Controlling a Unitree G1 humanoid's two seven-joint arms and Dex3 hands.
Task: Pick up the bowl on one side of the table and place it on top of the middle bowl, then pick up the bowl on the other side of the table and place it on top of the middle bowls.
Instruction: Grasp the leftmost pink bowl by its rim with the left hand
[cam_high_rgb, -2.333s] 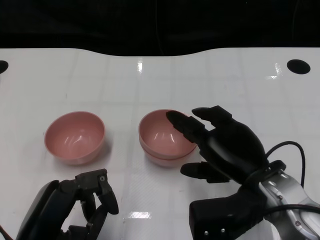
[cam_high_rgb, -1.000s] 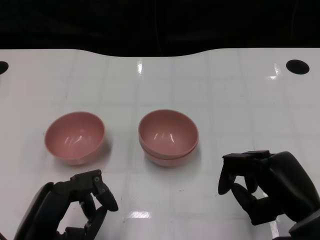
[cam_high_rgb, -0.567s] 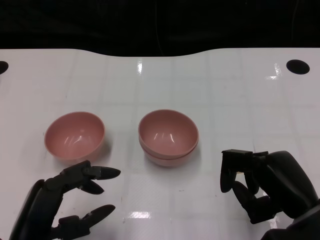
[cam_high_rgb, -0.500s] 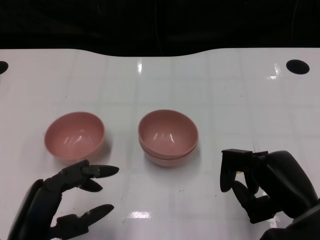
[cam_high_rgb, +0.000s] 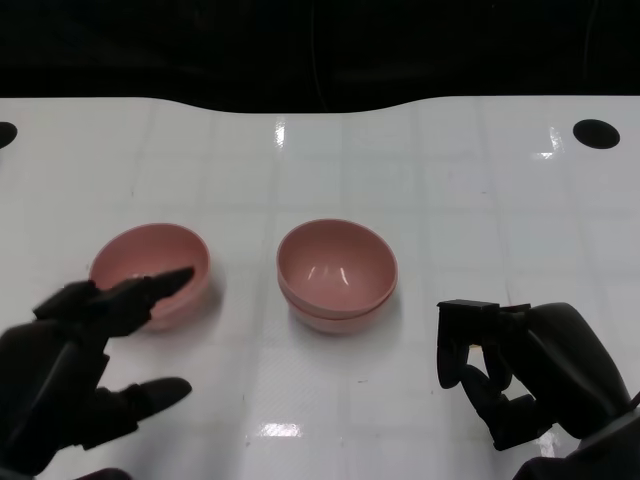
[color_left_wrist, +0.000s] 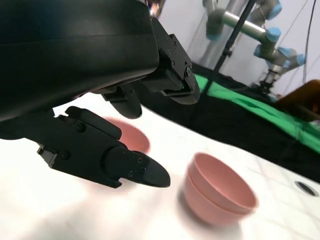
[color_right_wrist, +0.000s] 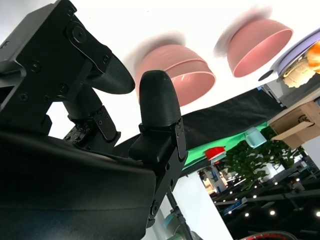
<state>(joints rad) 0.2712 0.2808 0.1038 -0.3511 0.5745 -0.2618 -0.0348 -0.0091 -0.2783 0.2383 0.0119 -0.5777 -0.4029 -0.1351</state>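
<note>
Two pink bowls sit nested as the middle stack (cam_high_rgb: 337, 275) on the white table (cam_high_rgb: 420, 180). A single pink bowl (cam_high_rgb: 150, 268) stands to its left. My left hand (cam_high_rgb: 70, 375) is at the lower left with fingers spread and nothing in it. One of its fingers (cam_high_rgb: 160, 283) overlaps the near rim of the single bowl. My right hand (cam_high_rgb: 530, 370) is at the lower right, apart from the stack, fingers curled in around nothing. The left wrist view shows the stack (color_left_wrist: 217, 192) and the partly hidden single bowl (color_left_wrist: 131, 139). The right wrist view shows the stack (color_right_wrist: 177, 65) and the single bowl (color_right_wrist: 260, 42).
A round black hole (cam_high_rgb: 597, 133) marks the table's far right corner, and another hole (cam_high_rgb: 3, 133) sits at the far left edge. Beyond the curved far edge it is dark. A grey and blue robot arm (color_left_wrist: 250, 22) stands beyond the table.
My right hand drew back from the middle stack and curled in. My left hand opened its fingers, then rose and reached forward over the left bowl's near rim.
</note>
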